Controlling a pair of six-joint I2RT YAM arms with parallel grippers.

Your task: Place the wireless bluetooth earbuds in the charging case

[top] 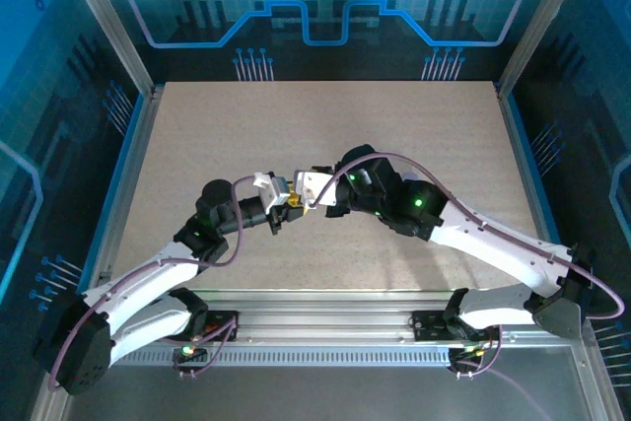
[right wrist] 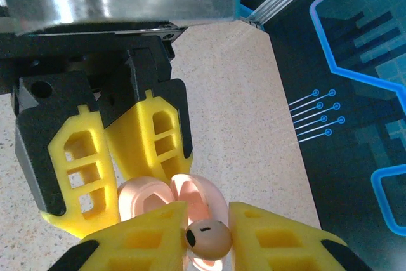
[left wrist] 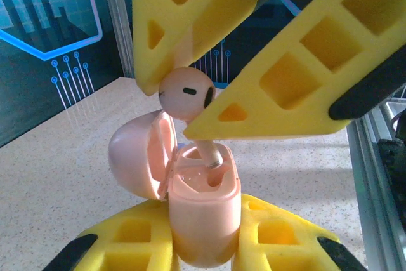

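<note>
**Q:** Case status?

**A:** I see the pink charging case [left wrist: 203,211] clamped upright between the left gripper's [left wrist: 204,236] yellow fingers. Its lid [left wrist: 136,157] is swung open to the case's left.

**Q:** Earbud?

**A:** The right gripper [right wrist: 206,233] pinches one pink earbud [left wrist: 185,94] directly above the case. The stem points down, with its tip just above a socket [left wrist: 212,168] in the case's top. The only mark I can make out is a dark oval slot on the bud.

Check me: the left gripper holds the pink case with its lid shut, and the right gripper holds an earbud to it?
Not shut: the left wrist view shows the lid hinged open. The rest holds: the left gripper grips the case, the right gripper the earbud.
</note>
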